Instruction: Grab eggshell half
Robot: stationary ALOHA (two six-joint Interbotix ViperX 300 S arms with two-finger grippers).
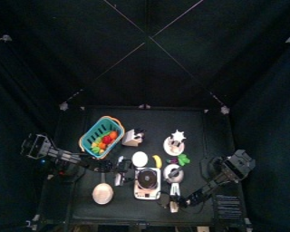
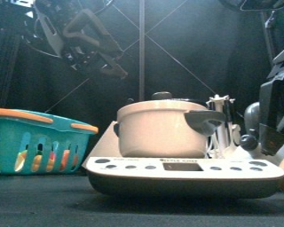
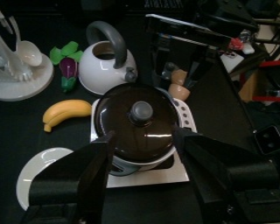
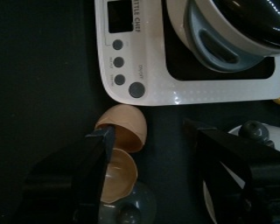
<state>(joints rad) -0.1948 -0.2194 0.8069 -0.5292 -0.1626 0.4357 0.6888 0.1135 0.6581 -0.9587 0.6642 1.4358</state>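
My right gripper (image 4: 149, 162) hangs over the table, right of the cooker's front corner, with its jaws spread wide, nothing between them. Just beside the jaw on one side lie two brown eggshell halves: the nearer eggshell half (image 4: 122, 126) sits close to the front corner of the white cooker (image 4: 189, 61), and the second eggshell half (image 4: 115, 173) lies touching or almost touching that jaw's inner face. Neither half is gripped. From above, the shells hide under my right arm near the front edge, to the right of the cooker (image 1: 147, 184).

My left gripper (image 3: 140, 179) hovers to the left of the cooker, pointing toward its dark lid (image 3: 140, 120), jaws also spread apart and empty, with the lid's knob showing between them.

Just right of the cooker stands a white kettle (image 3: 108, 61), and farther back lie a yellow banana (image 3: 66, 113) and some green and purple vegetables (image 3: 66, 63). A white rack (image 3: 17, 66) stands near them. A white plate (image 3: 49, 171) lies behind the cooker. A teal basket (image 1: 101, 136) holding red and orange pieces sits toward the table's back left corner.
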